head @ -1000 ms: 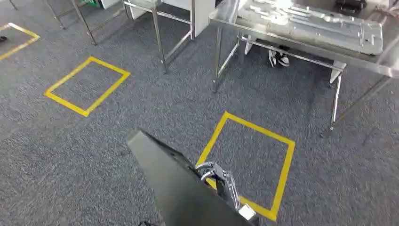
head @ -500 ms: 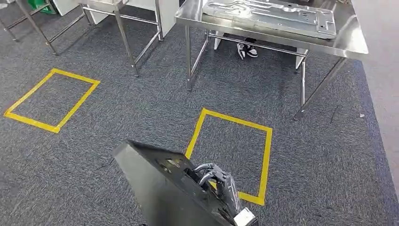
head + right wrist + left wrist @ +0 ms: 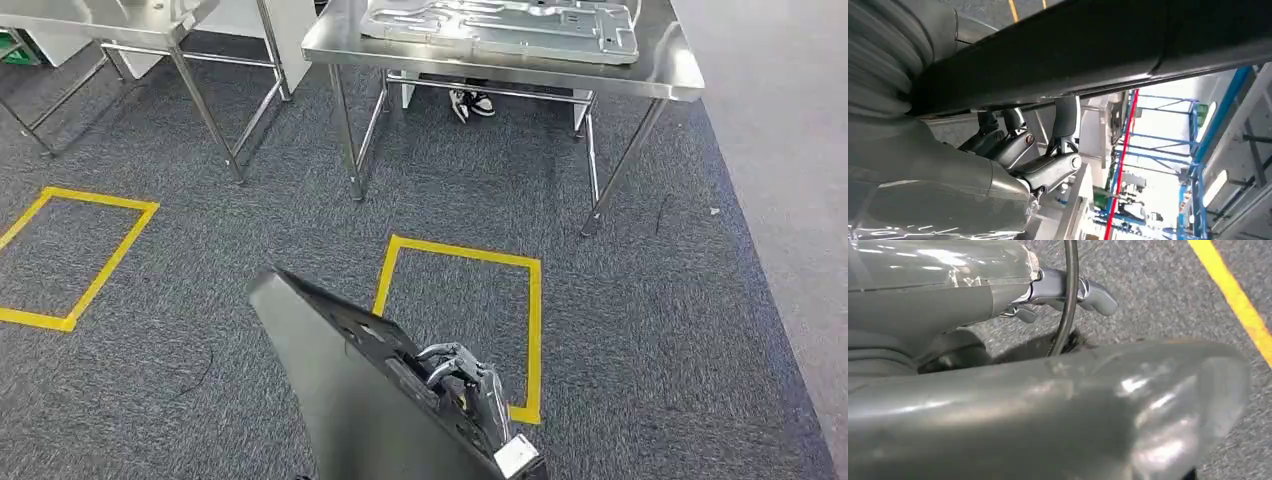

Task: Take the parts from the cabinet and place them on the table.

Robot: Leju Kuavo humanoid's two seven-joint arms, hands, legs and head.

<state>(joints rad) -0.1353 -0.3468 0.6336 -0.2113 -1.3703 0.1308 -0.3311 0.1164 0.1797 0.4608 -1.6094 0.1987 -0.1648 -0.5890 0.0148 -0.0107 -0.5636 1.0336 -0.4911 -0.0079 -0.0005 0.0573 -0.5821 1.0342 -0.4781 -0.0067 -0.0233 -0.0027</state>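
Right hand (image 3: 470, 385) grips the dark panel (image 3: 360, 400) at lower centre (left hand's (image 3: 1068, 290) state unclear); tilted so, it could slip before reaching the table (image 3: 660, 80).

Grey carpet (image 3: 650, 330) covers the floor. A yellow tape square (image 3: 460, 325) is marked at its centre, and a second taped square (image 3: 75, 255) lies at nine o'clock. At eleven o'clock stands a steel side table (image 3: 150, 20). At twelve o'clock, a person's black-and-white shoes (image 3: 470, 103) rest on the carpet. A pale strip of floor (image 3: 790, 120) runs at three o'clock.
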